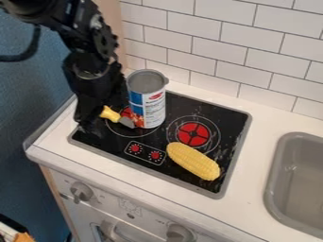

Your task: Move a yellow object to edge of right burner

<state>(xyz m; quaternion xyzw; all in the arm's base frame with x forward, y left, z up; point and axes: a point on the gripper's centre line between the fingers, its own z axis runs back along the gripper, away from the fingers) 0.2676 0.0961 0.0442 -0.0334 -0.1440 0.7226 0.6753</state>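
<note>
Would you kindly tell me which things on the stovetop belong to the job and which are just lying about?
For the job:
- corn, yellow, probably the object meant, at the right burner's edge
- right burner, the target

Just lying about:
- can, on the left burner
- tool beside it, though its handle is yellow too

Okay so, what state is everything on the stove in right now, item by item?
Corn: lying on its side, by the right burner
Can: upright, partly covering the left burner
Yellow-handled tool: blade toward the can, can't tell whether held
Gripper: low at the stovetop's left side
</note>
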